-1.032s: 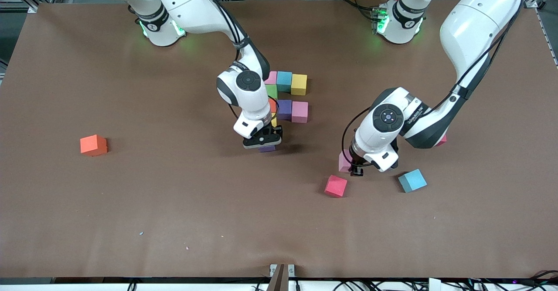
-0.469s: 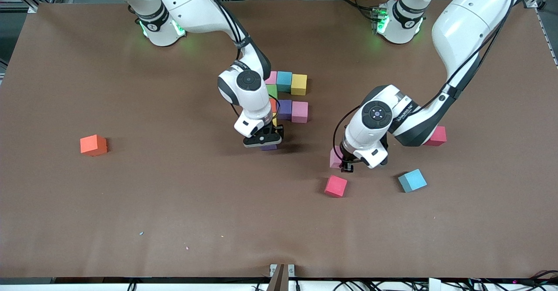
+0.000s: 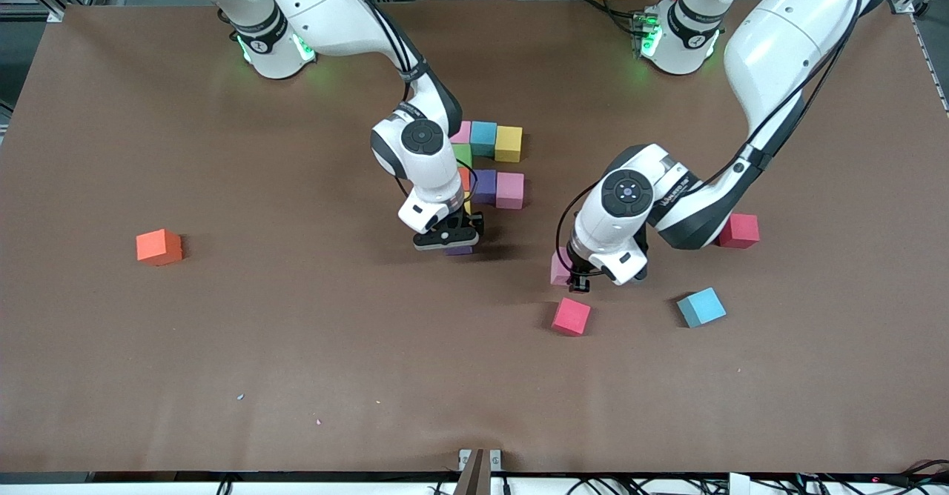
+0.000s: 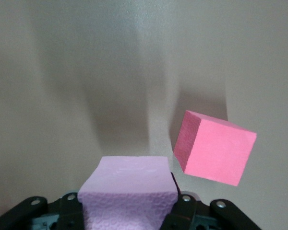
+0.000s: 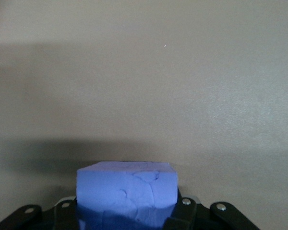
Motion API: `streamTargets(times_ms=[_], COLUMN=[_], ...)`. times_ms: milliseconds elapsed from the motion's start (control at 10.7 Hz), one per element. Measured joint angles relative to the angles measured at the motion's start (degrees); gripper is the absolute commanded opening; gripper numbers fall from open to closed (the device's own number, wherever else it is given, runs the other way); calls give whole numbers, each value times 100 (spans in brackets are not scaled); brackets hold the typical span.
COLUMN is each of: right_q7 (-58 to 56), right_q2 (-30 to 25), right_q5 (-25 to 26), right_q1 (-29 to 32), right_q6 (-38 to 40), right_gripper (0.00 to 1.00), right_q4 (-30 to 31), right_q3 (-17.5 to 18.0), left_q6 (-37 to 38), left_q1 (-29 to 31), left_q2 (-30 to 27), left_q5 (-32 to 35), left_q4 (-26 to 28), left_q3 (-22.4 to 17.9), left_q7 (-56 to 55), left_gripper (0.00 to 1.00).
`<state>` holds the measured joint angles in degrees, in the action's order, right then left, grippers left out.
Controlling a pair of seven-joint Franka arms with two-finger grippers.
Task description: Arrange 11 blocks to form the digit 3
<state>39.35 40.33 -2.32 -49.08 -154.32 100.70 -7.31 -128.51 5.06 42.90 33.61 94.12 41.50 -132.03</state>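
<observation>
The left gripper (image 3: 577,278) — clamped on a pale pink block (image 4: 128,191) — has drifted toward the unfinished digit mid-tabletop; the right gripper (image 3: 454,241) is still gripping a purple block (image 5: 126,194) there.

We see two glossy white arms with black joints, black cables, green-lit bases and black, screw-studded grippers.
</observation>
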Motion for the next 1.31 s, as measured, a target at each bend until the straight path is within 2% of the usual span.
streamTargets(times_ms=[469, 1032, 1220, 1314], right_q7=[-1, 0, 0, 0], right_q2=[0, 0, -1, -1], right_q5=[-139, -139, -139, -139], right_q1=[-2, -88, -94, -94], right_q6=[-2, 39, 43, 43], right_gripper=[8, 9, 12, 25], right_q4=[9, 57, 59, 59], right_q3=[10, 23, 23, 23], left_q6=[0, 0, 0, 0], left_q1=[-356, -398, -439, -447], left_q2=[132, 190, 202, 213], left_q5=[0, 0, 0, 0], left_q4=[-198, -232, -236, -237], left_q3=[-185, -203, -202, -202], left_q7=[-120, -120, -121, -121], left_gripper=[4, 4, 4, 4])
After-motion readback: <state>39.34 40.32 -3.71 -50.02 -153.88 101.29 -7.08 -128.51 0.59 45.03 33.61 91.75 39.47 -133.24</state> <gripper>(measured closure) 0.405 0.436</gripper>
